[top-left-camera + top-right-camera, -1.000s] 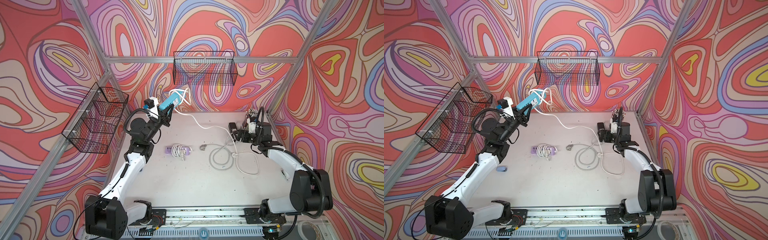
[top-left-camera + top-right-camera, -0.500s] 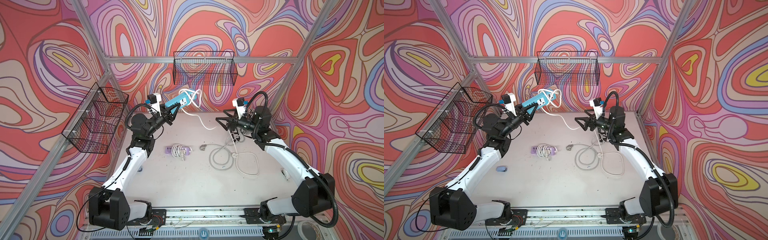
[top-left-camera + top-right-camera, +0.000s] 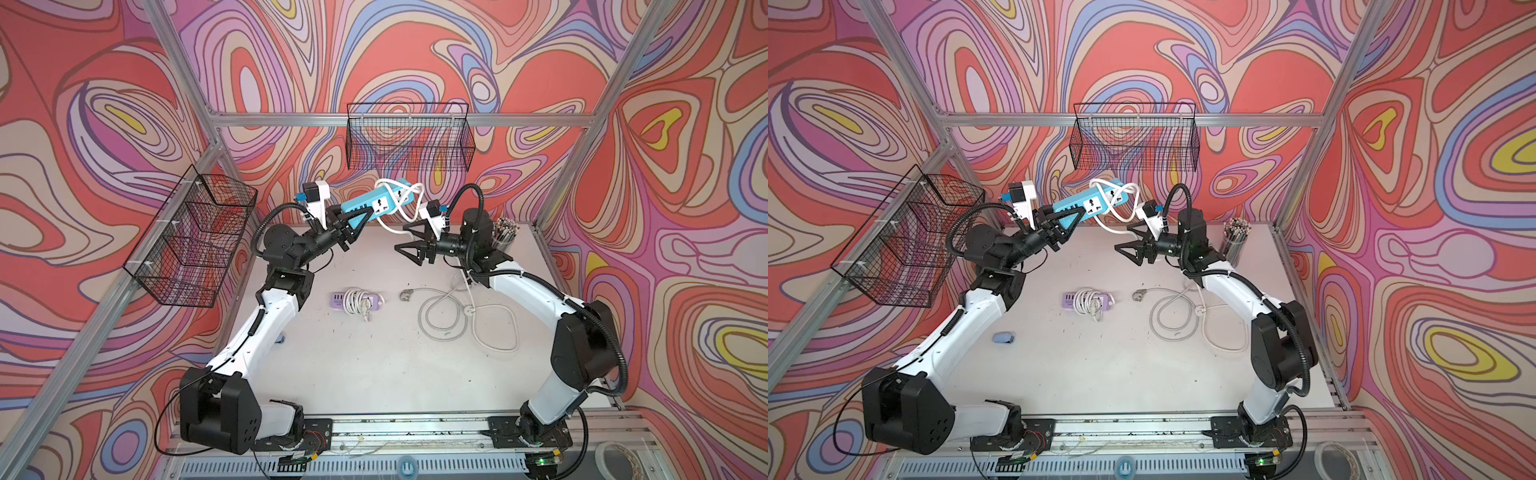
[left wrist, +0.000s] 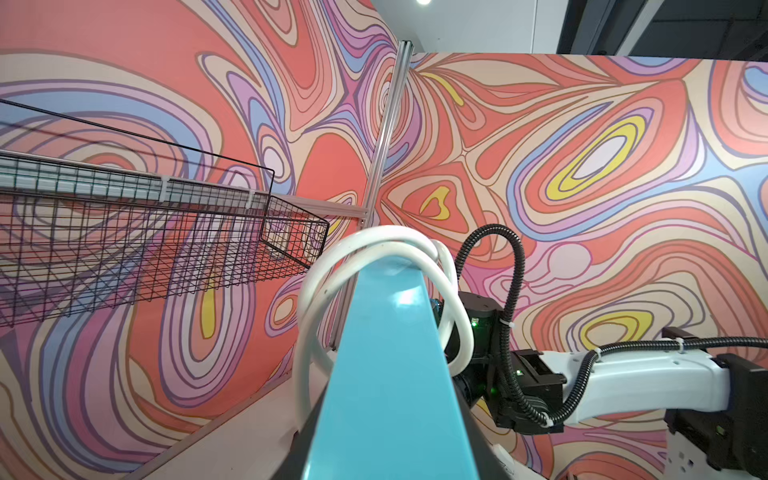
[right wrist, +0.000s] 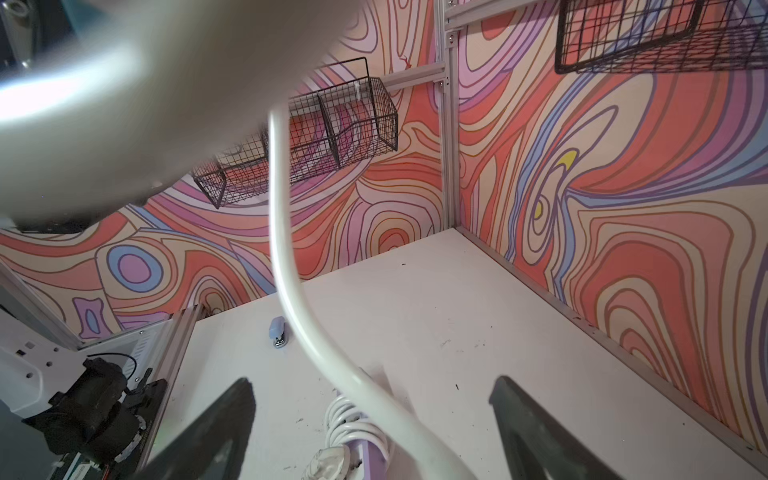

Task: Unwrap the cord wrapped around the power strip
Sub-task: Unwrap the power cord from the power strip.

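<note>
Red-and-purple swirly walls box in a scuffed white table. Both top views: left gripper pinches the blue power strip midair at 12 o'clock, right gripper spread wide at its 4 o'clock. Left wrist: white cord loops the strip. Right wrist: cord hangs between the fingers.

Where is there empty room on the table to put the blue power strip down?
Front middle of the table is bare, between the two arm bases, nearer than the purple power strip and loose cords. Crowded: back right, by those cords and the pencil cup.
</note>
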`<state>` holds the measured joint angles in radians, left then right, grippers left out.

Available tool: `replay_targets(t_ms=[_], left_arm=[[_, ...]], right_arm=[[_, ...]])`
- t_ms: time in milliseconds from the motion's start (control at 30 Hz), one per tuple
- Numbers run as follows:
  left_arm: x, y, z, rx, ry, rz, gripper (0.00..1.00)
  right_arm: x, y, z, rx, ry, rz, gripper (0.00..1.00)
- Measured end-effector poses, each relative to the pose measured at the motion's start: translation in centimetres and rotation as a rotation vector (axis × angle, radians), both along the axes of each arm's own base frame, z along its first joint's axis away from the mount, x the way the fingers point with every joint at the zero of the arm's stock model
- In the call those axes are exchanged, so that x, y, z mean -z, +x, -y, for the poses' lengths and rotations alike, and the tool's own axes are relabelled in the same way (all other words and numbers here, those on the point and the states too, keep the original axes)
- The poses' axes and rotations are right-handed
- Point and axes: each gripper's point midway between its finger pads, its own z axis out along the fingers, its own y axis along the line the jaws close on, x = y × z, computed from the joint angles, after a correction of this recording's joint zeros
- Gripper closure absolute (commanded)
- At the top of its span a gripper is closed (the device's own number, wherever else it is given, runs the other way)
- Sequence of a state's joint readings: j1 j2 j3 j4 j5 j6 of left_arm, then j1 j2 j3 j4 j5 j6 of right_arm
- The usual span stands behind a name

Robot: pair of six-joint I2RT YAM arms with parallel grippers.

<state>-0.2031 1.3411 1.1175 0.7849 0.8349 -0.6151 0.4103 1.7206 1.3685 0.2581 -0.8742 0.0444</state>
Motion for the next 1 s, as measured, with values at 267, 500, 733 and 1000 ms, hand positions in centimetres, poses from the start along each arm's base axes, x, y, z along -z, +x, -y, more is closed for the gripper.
replay_targets(t_ms=[267,500,733,1000], left_arm=[[0.0,-0.2,0.1,0.013,-0.001,-0.002,1.00],[0.0,-0.2,0.1,0.012,-0.001,-0.003,1.00],[0.0,-0.2,0.1,0.016,-0.003,-0.008,1.00],[-0.3,-0.4,0.2,0.030,-0.014,-0.011,1.00]], right_arm=[[-0.7,0.5,-0.4,-0.004,0.016,0.029,1.00],[0.2,1.0,-0.1,0.031,0.009,0.013,1.00],[0.0,3.0,1.7,0.121,0.018,0.008,1.00],[-5.6,8.2,5.7,0.258,0.073,0.099,1.00]])
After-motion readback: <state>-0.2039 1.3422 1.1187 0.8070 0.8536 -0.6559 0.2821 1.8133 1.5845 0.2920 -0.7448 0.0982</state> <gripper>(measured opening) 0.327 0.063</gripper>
